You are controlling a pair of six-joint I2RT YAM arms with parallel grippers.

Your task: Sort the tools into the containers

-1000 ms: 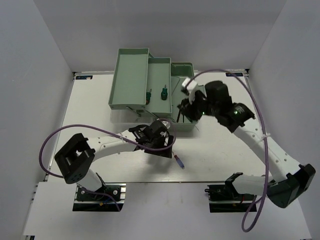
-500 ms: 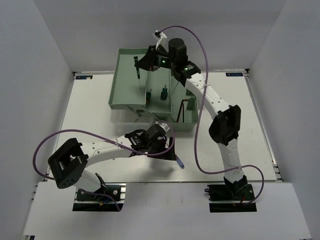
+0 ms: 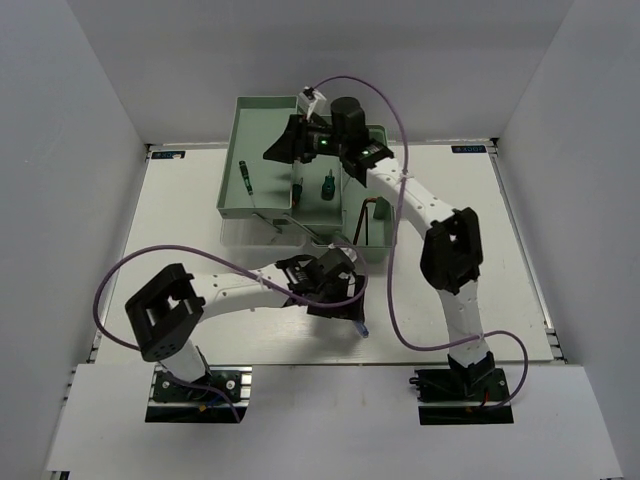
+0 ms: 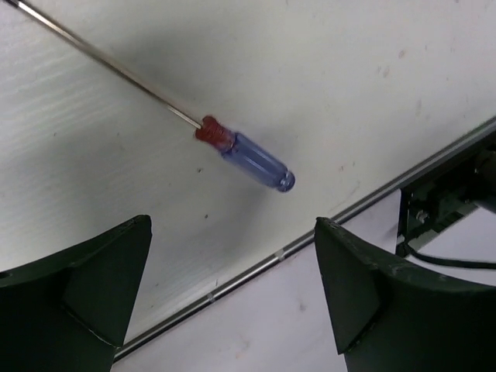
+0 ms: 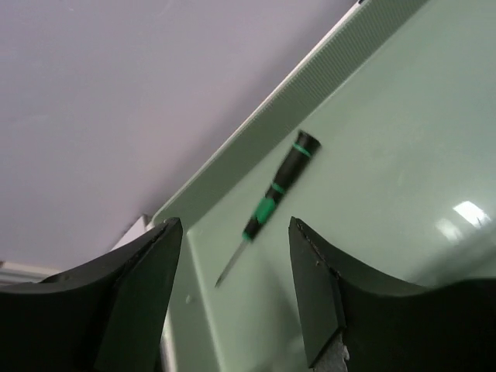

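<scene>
"So, how far along is the sorting?"

"Nearly finished, I'd say. The toolbox (image 3: pixel 372 260) sits at the middle of the table's (image 3: pixel 180 230) far edge, and most of the tools are inside it. A black-and-green precision screwdriver (image 5: pixel 279 190) lies flat on the floor of the left tray (image 5: pixel 372 155), close to that tray's outer wall. Two stubby green screwdrivers (image 3: pixel 326 187) stand in the middle tray (image 3: pixel 322 212). Dark hex keys (image 3: pixel 362 218) lie in the right compartment (image 3: pixel 381 225), though I can't count them from above."

"And the right gripper (image 5: pixel 236 232)?"

"It hangs above the left tray with its fingers spread and nothing between them. The precision screwdriver rests on the tray floor, clear of both fingers."

"What's left, then?"

"One tool, as far as I can see: the blue-handled screwdriver (image 4: pixel 252 159). It lies on the bare table close to the near edge, about midway along it, outside every container."

"Is anything on it?"

"The left gripper (image 4: pixel 231 232) hovers just above it, fingers wide apart, touching nothing. In the wrist view the handle lies beyond the fingertips, not between them. I'd judge the gripper must line up over the handle and come down before it can close. My guess is that this one belongs in the left tray beside the other thin screwdriver."
</scene>
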